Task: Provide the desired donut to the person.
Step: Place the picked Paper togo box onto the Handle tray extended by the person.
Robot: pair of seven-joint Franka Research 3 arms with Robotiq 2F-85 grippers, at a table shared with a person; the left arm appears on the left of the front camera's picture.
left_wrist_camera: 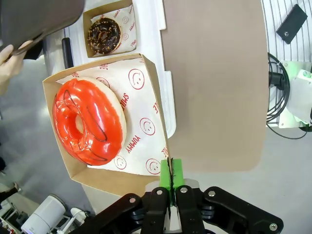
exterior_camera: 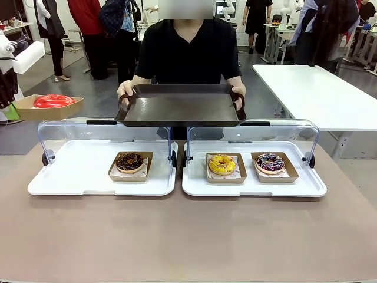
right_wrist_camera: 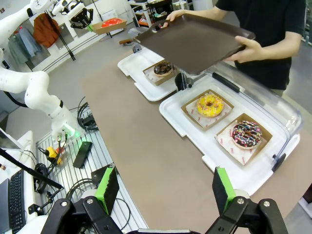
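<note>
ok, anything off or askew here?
Nothing spilled or damaged. Only oddity: the red donut sits in a box pinched by one edge in the left claw, held in the air beside the table. The chocolate donut, yellow donut and sprinkled donut lie square on the white trays.

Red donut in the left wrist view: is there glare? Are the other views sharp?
Left wrist view: sharp, white glare streaks on the red donut in its box. Front view: even light, faint reflections on the lids. Right wrist view: sharp, table edge slightly bowed.
</note>
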